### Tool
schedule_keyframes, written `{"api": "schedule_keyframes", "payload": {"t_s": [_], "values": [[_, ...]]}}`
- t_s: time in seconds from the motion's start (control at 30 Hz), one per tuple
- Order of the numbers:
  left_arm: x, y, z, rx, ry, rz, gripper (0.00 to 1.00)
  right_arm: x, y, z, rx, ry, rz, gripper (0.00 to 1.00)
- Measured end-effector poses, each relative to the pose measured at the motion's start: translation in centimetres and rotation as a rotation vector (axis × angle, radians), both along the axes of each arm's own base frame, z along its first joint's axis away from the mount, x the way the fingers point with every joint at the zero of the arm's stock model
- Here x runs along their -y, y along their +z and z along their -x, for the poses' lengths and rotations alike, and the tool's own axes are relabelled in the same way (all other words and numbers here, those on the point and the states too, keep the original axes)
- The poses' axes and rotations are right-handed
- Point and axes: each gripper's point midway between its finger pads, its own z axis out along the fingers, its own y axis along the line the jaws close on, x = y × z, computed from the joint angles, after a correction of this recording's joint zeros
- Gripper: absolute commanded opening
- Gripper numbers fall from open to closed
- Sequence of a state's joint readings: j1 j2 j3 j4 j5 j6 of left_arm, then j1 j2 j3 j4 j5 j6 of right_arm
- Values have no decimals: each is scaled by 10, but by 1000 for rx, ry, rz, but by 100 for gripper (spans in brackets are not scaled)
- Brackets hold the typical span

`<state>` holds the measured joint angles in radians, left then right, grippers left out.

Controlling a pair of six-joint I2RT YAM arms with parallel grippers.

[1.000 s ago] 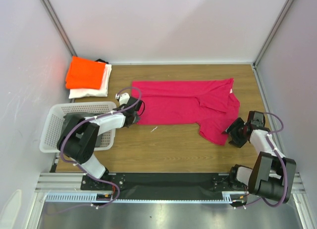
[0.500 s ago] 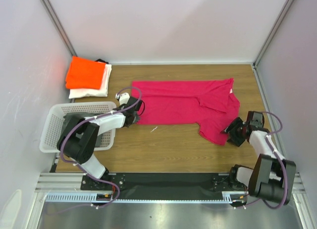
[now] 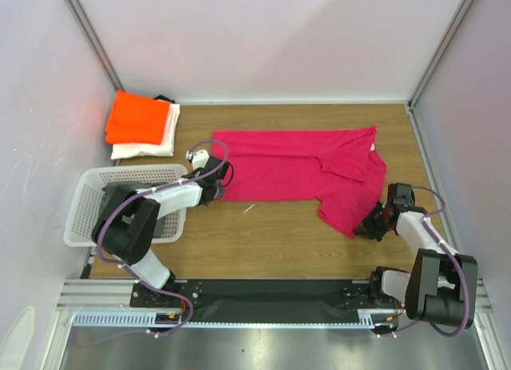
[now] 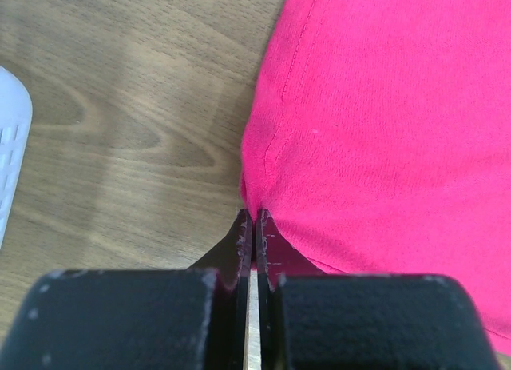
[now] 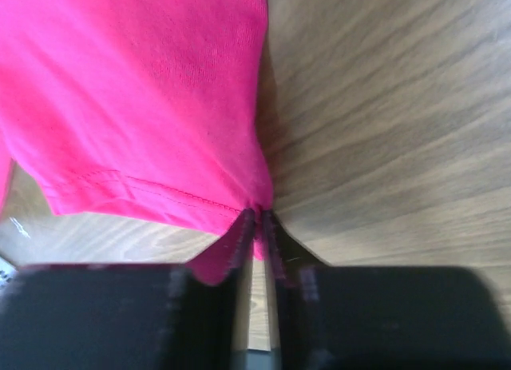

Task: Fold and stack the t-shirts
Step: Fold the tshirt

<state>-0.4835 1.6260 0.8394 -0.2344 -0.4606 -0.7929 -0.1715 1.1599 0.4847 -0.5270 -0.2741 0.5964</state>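
Observation:
A magenta-pink t-shirt (image 3: 303, 173) lies spread across the middle of the wooden table, folded lengthwise, its right end bunched. My left gripper (image 3: 217, 188) is shut on the shirt's near left corner (image 4: 257, 202). My right gripper (image 3: 370, 225) is shut on the near right corner (image 5: 257, 202), cloth pinched between its fingers (image 5: 243, 234). A folded orange t-shirt (image 3: 140, 118) rests on a folded white t-shirt (image 3: 156, 142) at the back left.
A white lattice basket (image 3: 88, 206) stands at the near left beside the left arm. White walls close in the table at the back and both sides. Bare wood (image 3: 271, 234) lies in front of the pink shirt.
My right gripper has moved left onto the pink shirt's near right corner and closed on it. The left gripper has kept its hold and place.

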Motion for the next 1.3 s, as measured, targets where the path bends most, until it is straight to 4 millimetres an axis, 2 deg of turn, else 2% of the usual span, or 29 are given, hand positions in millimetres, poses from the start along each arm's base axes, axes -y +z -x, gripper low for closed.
{"api": "schedule_keyframes", "payload": {"t_s": [0.03, 0.1, 0.4, 0.57, 0.6, 0.67, 0.7, 0.8, 0.87, 0.93, 1.13, 1.23, 1.3], "values": [[0, 0, 0, 0, 0, 0, 0, -2, -1, 2, -11, 5, -3, 4], [0, 1, 0, 2, 0, 1, 0, -6, -1, 7, -31, 16, -9, 0], [0, 1, 0, 4, 1, 0, 0, -33, 8, 19, -98, 126, -39, 0], [-2, 1, -1, 6, 7, -5, 0, -36, 12, 33, -162, 123, -34, 1], [-2, 1, -1, 6, 7, -5, 1, -35, 13, 36, -171, 115, -28, 21], [-3, 1, -1, 7, 10, -7, 0, -33, 14, 39, -190, 98, -21, 42], [-4, 2, -1, 6, 12, -9, 0, -33, 14, 41, -200, 94, -19, 57], [-9, 1, 0, 2, 24, -28, 0, -31, 18, 41, -211, 96, -10, 62], [-12, 2, 0, 3, 32, -37, 0, -28, 27, 29, -185, 82, -15, 62], [-14, 3, -1, 7, 40, -47, 0, -19, 40, 9, -139, 46, -19, 61], [-19, 9, -7, 29, 60, -70, 0, 27, 90, -77, 71, -44, 38, 49], [-21, 11, -8, 35, 67, -80, 0, 45, 94, -110, 124, -49, 91, 47], [-22, 12, -8, 37, 72, -86, 0, 53, 86, -121, 125, -48, 114, 47]]}}
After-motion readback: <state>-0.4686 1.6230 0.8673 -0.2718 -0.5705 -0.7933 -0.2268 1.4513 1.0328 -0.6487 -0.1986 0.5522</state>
